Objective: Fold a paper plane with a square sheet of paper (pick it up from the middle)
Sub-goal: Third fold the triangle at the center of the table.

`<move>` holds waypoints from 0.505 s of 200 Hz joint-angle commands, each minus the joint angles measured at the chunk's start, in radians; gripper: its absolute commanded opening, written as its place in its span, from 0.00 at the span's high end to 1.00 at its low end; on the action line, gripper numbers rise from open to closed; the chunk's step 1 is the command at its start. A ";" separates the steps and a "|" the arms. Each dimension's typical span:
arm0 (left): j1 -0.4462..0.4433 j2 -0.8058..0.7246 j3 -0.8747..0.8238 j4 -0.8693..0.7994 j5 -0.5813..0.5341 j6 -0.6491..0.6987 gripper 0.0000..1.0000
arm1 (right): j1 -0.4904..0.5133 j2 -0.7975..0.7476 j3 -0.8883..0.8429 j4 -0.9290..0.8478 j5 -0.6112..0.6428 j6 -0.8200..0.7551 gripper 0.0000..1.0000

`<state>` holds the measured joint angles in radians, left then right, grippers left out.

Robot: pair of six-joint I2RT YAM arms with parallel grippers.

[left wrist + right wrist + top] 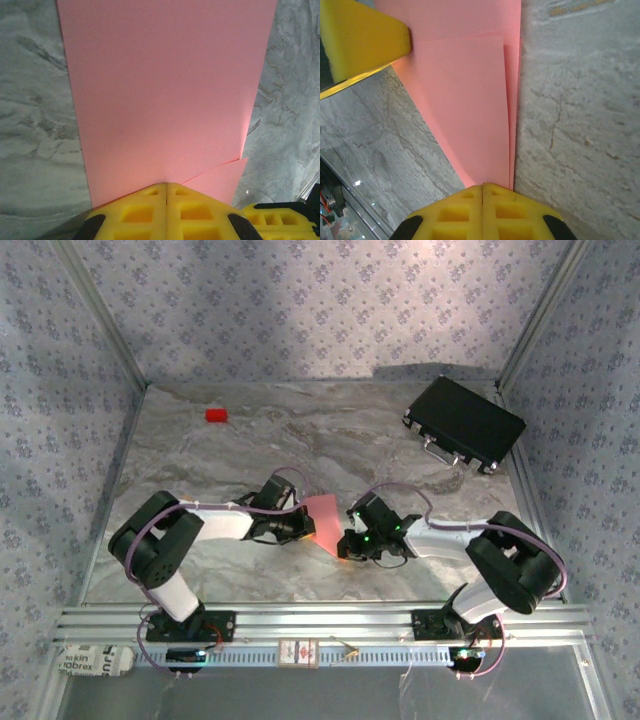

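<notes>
The salmon-pink square sheet of paper (pixel 322 519) sits near the front middle of the marbled tabletop (pixel 300 445), between the two arms. The left end effector (pixel 166 186) is pressed down on top of it: in the left wrist view its yellow fingers (pixel 137 212) meet with no gap and the sheet runs straight out from under them. The right end effector (pixel 482 188) is likewise pressed down on the narrow front end, its pads shut together on top of the paper. The sheet is no longer a plain flat square; the right wrist view shows overlapping layers with a straight crease running along its right side, and the left wrist view shows a second layer peeking out at the lower right corner. The paper rests on the tabletop. A small red block (pixel 216 415) lies far back on the left, and a black case (pixel 465 425) rests at the back right, both well apart from the paper.
</notes>
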<state>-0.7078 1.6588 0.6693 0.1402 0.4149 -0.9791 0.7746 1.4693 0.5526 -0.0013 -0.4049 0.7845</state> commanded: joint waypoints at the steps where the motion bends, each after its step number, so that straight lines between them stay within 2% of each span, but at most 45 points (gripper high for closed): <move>1: 0.002 0.033 -0.014 -0.018 0.001 0.020 1.00 | -0.005 -0.033 0.049 -0.054 -0.012 -0.031 1.00; 28: 0.001 0.036 -0.020 -0.014 0.002 0.022 1.00 | -0.002 -0.009 0.091 -0.021 -0.029 -0.025 1.00; 101: 0.002 0.041 -0.013 -0.013 0.001 0.019 1.00 | 0.050 0.182 0.240 -0.050 -0.015 -0.061 0.99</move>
<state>-0.7071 1.6703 0.6685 0.1623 0.4297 -0.9764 0.8108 1.6093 0.7467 -0.0135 -0.4244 0.7578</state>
